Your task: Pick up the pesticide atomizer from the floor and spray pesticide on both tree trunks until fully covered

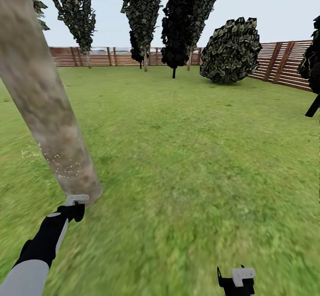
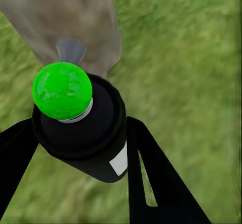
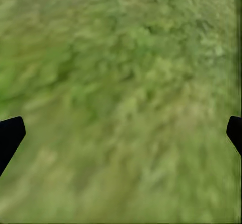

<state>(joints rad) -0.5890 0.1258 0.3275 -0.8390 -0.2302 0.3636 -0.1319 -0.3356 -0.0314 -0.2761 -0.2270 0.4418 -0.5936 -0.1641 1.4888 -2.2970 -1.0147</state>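
Tree trunk (image 1: 49, 109) stands at my left, my left tool (image 1: 76, 200) just before its base. Fence (image 1: 178, 56) runs far behind, bush (image 1: 231, 51) right.

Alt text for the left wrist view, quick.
Black pesticide atomizer with a round green cap, clamped between the left gripper's black fingers, pointing at the mottled grey-brown tree trunk just ahead. Blurry green grass lawn lies around.

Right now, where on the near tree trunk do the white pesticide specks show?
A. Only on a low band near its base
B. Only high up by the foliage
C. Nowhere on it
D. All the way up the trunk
A: in the head view the pesticide specks sit in a low band on the tree trunk, just above the left gripper holding the atomizer; the trunk above is bare.
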